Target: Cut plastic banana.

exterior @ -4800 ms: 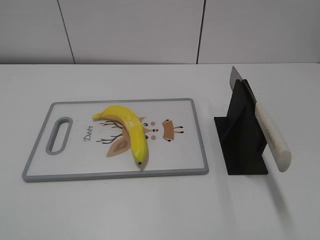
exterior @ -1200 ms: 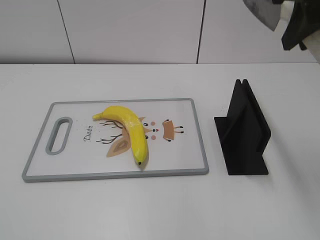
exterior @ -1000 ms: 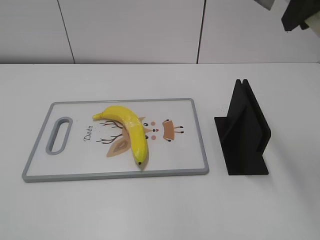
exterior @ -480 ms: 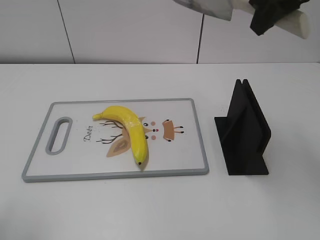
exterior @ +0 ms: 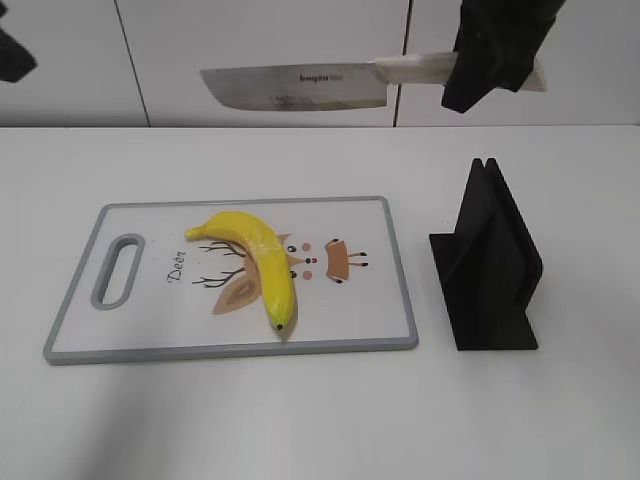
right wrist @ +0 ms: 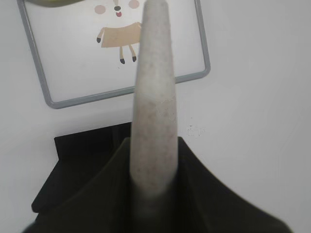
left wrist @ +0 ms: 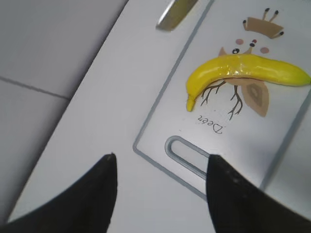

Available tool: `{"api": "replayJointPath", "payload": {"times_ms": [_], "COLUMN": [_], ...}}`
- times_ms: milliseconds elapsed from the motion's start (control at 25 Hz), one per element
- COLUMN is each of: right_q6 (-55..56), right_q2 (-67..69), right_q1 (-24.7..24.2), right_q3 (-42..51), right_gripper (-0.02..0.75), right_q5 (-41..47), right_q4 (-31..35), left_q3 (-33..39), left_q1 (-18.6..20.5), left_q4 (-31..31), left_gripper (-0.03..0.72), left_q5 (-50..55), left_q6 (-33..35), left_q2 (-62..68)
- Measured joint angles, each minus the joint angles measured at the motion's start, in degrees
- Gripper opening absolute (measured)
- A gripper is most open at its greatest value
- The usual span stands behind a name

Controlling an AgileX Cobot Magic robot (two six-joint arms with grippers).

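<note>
Right tool [exterior: 492, 62] clamped on cleaver [exterior: 295, 87] handle, blade level high above cutting board [exterior: 390, 265], pointing left toward left tool. Plastic banana [exterior: 256, 258] lies mid-board. Left tool [left wrist: 160, 187] spread wide, empty, hovering near board handle.

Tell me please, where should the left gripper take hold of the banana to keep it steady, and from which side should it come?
Probably the stem-side half of the banana, coming from above. The banana lies flat on the cutting board, curved, with its stem toward the board's handle slot, on the side of the open left gripper. That would leave the middle and dark-tipped end free for the knife, held by the right gripper.
</note>
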Motion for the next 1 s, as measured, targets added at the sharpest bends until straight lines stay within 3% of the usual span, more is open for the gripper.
{"api": "replayJointPath", "payload": {"times_ms": [280,760,880,1000], "right_q6": [-12.1,-16.3,-16.7,-17.2], "right_q2": [4.7,8.4,9.0,9.3], "right_q1": [0.0,0.0,0.0,-0.1], "right_q3": [-1.1,-1.8,-1.8,-1.8], "right_gripper": [0.167,0.167,0.167,0.167], "right_q5": [-0.1,-0.2,-0.2,-0.6], "right_q4": [5.5,10.6,11.7,13.0], "left_q3": [-9.4,-9.8,-9.9,-9.9], "left_q1": [-6.5,-7.2,-7.2,-7.2], "left_q4": [2.2,2.1,1.6,1.3], "left_gripper": [0.517,0.484,0.416,0.275], "left_q5": [2.0,0.5,-0.2,-0.1], "left_q6": [7.9,9.0,9.1,9.1], "left_q2": [14.9,25.2,26.1,27.2]}}
